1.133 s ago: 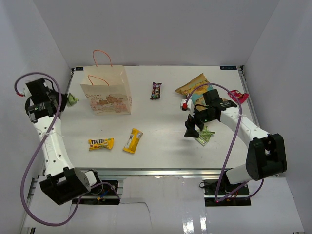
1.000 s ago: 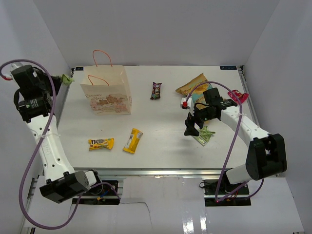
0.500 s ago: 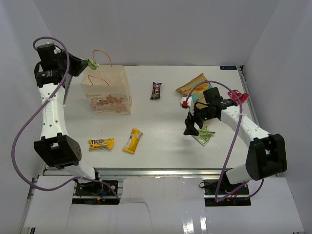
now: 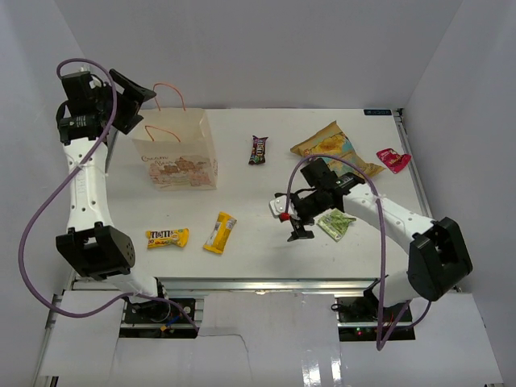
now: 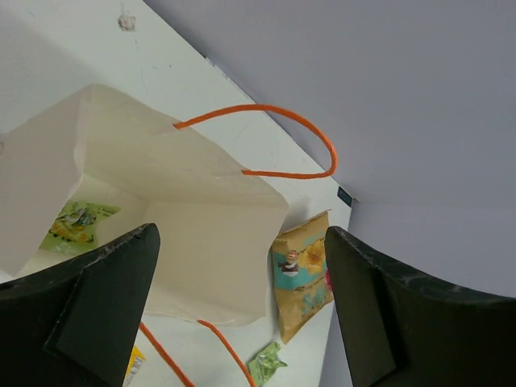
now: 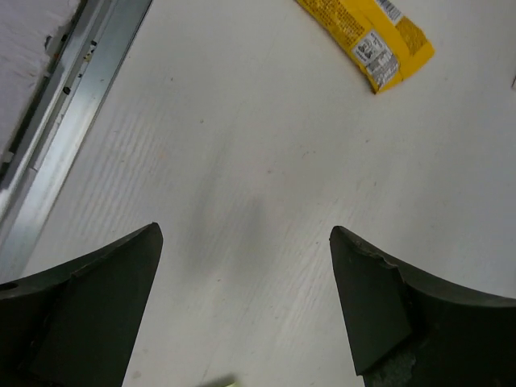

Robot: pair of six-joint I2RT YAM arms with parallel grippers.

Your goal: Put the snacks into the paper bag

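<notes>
Your left jaws gape empty above the paper bag (image 4: 177, 161) — green packet (image 5: 76, 224) inside; right jaws, wide and empty, seem bound for the yellow bar (image 4: 219, 232).

Left tool (image 4: 131, 103), jaws wide, hangs by the paper bag (image 4: 179, 158) top

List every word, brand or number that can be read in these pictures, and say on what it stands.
"m&m's": on the small yellow candy pack, barely legible.
Cream paper gift bag: pinkish printed writing, too blurred to read.
Dark purple candy bar: lettering too small.
Yellow wrapped bar: label print blurred.
Golden-yellow and teal chip bag: print unreadable.
</notes>
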